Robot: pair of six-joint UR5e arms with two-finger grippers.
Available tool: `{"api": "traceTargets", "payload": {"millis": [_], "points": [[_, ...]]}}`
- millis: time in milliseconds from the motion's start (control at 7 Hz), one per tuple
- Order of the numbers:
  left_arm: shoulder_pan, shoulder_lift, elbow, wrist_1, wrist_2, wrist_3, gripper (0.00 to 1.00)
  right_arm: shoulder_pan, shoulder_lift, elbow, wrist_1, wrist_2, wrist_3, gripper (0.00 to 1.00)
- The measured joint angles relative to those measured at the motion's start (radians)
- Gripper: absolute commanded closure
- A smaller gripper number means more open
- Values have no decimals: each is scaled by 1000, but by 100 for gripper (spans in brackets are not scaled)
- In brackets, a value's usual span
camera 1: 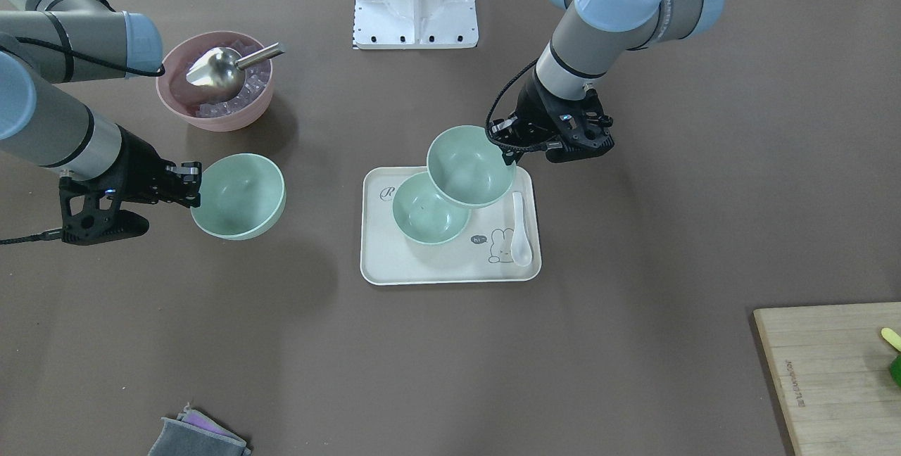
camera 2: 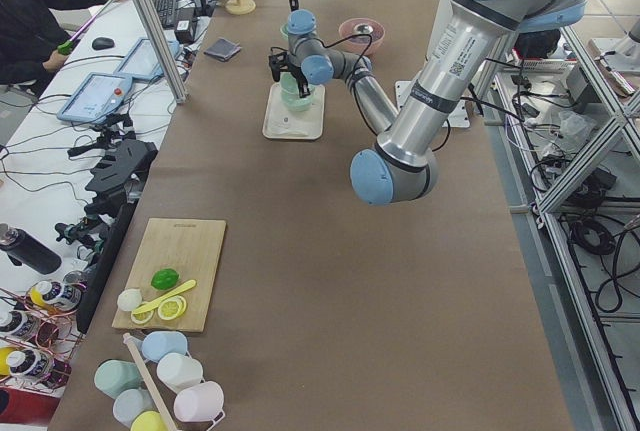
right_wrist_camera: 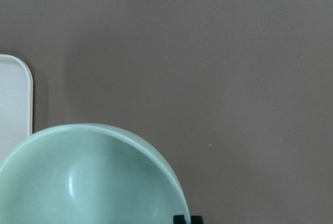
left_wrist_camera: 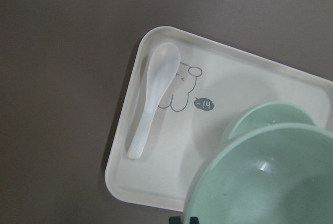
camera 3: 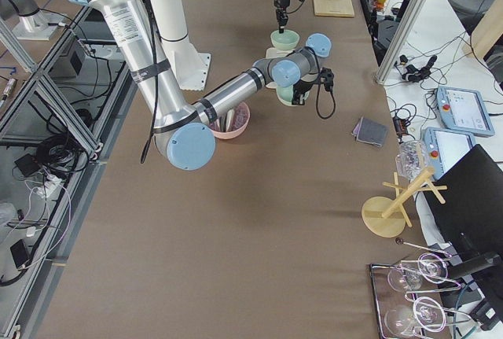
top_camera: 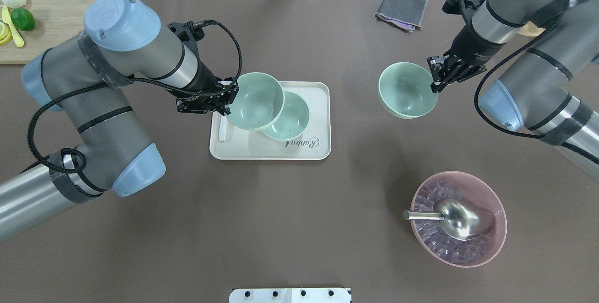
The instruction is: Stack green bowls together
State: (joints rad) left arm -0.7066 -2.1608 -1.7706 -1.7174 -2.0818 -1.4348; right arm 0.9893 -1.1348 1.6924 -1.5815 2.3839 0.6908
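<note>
One pale green bowl (top_camera: 289,116) (camera 1: 426,211) sits on the white tray (top_camera: 262,149) (camera 1: 422,266). My left gripper (top_camera: 229,97) (camera 1: 503,148) is shut on the rim of a second green bowl (top_camera: 255,101) (camera 1: 470,166) and holds it above the tray, overlapping the first bowl's edge; it fills the lower right of the left wrist view (left_wrist_camera: 270,177). My right gripper (top_camera: 435,78) (camera 1: 197,188) is shut on the rim of the third green bowl (top_camera: 406,90) (camera 1: 238,195) and holds it above the table, right of the tray. That bowl shows in the right wrist view (right_wrist_camera: 88,177).
A white spoon (camera 1: 521,227) (left_wrist_camera: 151,99) lies on the tray. A pink bowl (top_camera: 461,219) (camera 1: 215,83) with ice and a metal scoop stands near the robot's right. A grey cloth (top_camera: 401,9) and a cutting board (top_camera: 42,27) with fruit lie at the far side.
</note>
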Motion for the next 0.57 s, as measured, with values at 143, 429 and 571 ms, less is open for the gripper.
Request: {"api": "traceTargets", "payload": {"millis": [143, 429, 571], "points": [[18, 0, 1, -6, 20, -17, 100, 6, 3, 1, 0, 0, 1, 100], [55, -11, 3, -8, 52, -57, 100, 12, 5, 1, 1, -3, 1, 100], [66, -15, 8, -8, 63, -66, 100, 13, 6, 2, 1, -3, 1, 100]]}}
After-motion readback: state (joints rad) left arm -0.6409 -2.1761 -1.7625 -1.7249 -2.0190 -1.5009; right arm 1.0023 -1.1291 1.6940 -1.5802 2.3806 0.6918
